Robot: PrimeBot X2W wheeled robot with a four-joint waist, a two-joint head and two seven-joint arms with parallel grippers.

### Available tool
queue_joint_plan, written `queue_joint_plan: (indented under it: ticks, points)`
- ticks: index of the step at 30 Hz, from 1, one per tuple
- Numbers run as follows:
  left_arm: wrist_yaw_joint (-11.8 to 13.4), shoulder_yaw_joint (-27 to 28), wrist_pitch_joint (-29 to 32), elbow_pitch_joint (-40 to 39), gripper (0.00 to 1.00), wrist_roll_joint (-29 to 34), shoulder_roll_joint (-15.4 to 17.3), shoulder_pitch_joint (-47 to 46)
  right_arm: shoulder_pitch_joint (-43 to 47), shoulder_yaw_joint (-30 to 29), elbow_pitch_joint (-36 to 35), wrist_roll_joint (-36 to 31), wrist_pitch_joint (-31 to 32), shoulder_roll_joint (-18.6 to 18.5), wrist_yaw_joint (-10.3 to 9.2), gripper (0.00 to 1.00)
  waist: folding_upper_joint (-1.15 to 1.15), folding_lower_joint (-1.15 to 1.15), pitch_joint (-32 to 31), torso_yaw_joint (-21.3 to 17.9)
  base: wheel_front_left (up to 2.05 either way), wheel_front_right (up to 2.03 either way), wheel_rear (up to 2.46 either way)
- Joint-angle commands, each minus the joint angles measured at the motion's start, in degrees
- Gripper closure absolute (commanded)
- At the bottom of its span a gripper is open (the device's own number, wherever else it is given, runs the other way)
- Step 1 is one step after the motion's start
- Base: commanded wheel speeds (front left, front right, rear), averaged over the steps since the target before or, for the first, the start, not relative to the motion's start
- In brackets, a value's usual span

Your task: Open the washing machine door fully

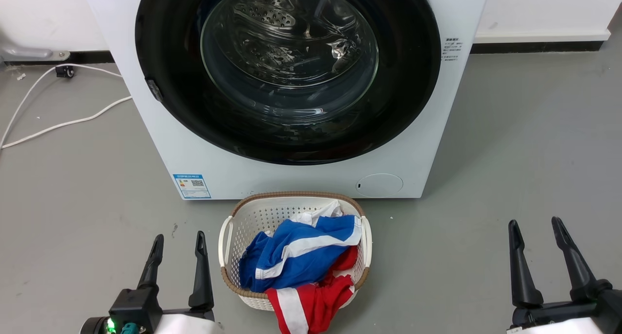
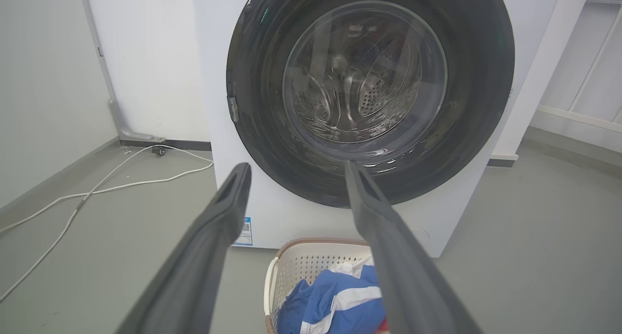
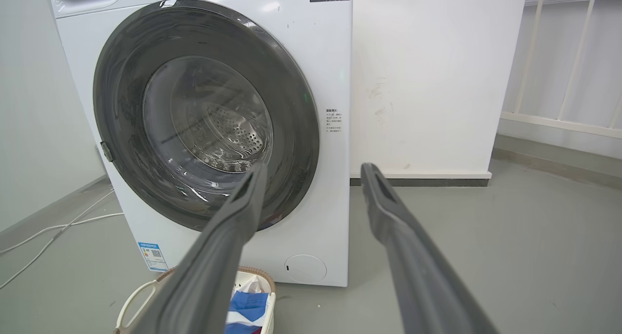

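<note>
Upper centre of frame: washing machine door [image 1: 289,66] closed flush on white machine [image 1: 146,144]. Lower left, left gripper [image 1: 179,237]; lower right, right gripper [image 1: 534,222]. Both fingers spread, grasping nothing, well apart from door. Bottom centre: laundry basket [image 1: 224,237].

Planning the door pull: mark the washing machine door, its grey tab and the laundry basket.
washing machine door [image 1: 160,42], head view, glossy black rim.
grey tab [image 2: 233,109], left wrist view, its middle.
laundry basket [image 1: 297,194], head view, brown back rim.
</note>
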Motion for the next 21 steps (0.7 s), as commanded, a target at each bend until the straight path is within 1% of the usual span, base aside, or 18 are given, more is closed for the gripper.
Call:
queue_joint_plan:
  ticks: [1,12,21]
  points:
    - [-0.29,0.31,-0.50,-0.04,0.00,1.12,-0.23,0.50,0.55,0.02,-0.61,-0.89,-0.52,-0.21,0.12,0.00,0.00,0.00,0.01,-0.01,0.00,0.00,0.00]
    - [-1.43,1.64,-1.64,-0.06,0.00,5.56,-1.29,1.15,1.55,0.18,-1.12,-2.23,-1.63,-0.19,0.11,0.00,0.00,0.00,0.09,0.08,0.00,0.00,0.00]
    - [-1.96,2.61,-1.54,0.30,0.00,5.61,-1.70,1.30,1.72,0.32,0.08,0.90,-1.56,-0.19,0.06,0.00,0.00,0.00,0.20,0.12,0.00,0.00,0.00]
